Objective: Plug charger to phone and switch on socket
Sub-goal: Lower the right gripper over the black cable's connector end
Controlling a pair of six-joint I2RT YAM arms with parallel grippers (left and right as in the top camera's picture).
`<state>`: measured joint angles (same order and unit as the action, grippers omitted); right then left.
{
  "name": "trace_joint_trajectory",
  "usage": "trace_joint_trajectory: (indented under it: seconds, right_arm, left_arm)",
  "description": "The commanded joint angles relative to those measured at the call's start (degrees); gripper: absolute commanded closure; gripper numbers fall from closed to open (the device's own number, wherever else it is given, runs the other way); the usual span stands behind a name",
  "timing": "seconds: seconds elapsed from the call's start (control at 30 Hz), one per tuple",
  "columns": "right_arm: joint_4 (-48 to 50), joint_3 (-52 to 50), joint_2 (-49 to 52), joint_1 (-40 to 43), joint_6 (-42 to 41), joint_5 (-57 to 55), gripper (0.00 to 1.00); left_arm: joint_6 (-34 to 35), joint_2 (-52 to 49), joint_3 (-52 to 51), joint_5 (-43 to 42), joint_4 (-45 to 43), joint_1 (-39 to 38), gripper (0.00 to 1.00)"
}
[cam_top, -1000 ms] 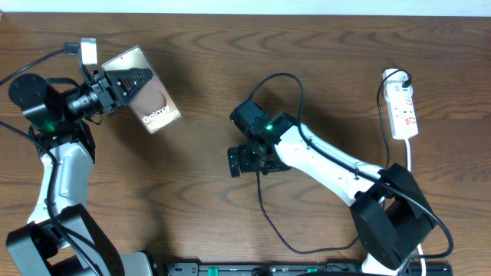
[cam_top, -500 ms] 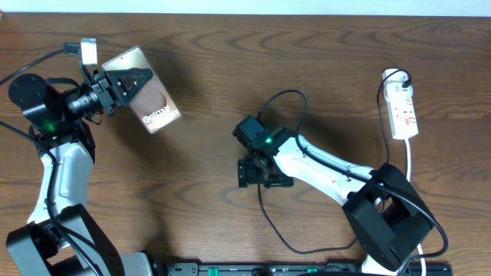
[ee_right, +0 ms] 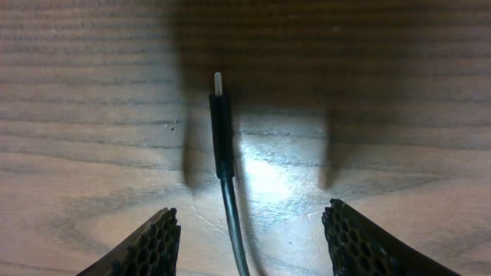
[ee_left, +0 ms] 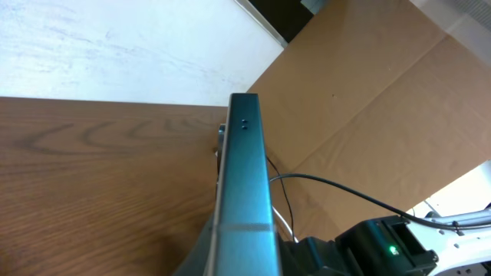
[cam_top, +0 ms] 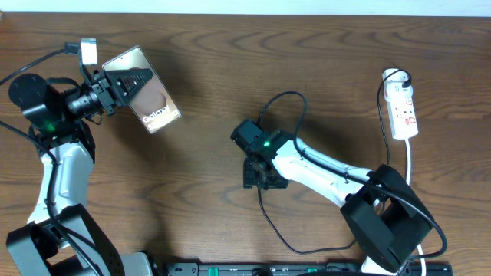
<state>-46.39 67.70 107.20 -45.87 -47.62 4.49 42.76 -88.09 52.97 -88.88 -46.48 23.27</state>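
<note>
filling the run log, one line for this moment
left gripper: shut on phone | right gripper: open over charger tip on table | socket: untouched

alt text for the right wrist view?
The charger lies flat on the wooden table, plug tip pointing away from the camera, left of centre between the right gripper's open fingers and not gripped. Its cable runs back toward the camera.

Phone [cam_top: 157,103] screen noted tan-brown, lettering white. Charger [ee_right: 221,138] black, tip pale. Socket [cam_top: 404,113] white, switch marks red. Table [cam_top: 230,77] brown, wood grain seen throughout.
</note>
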Motion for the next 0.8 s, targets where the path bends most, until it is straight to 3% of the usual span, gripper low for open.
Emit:
trace_joint_trajectory:
  seconds: [0.0, 0.57, 0.77]
  right_arm:
    - [0.11, -0.5, 0.13, -0.74, -1.2, -2.08, 0.4]
    - [0.81, -0.48, 3.08, -0.68, -1.18, -1.16, 0.42]
    - [0.81, -0.48, 3.08, -0.68, -1.2, -1.16, 0.48]
  left_arm:
    - [-1.2, 0.48, 0.76, -1.14, -0.33, 0.2, 0.92]
    - [-1.2, 0.48, 0.76, -1.14, -0.31, 0.2, 0.93]
    - [-1.2, 0.48, 0.76, -1.14, -0.31, 0.2, 0.92]
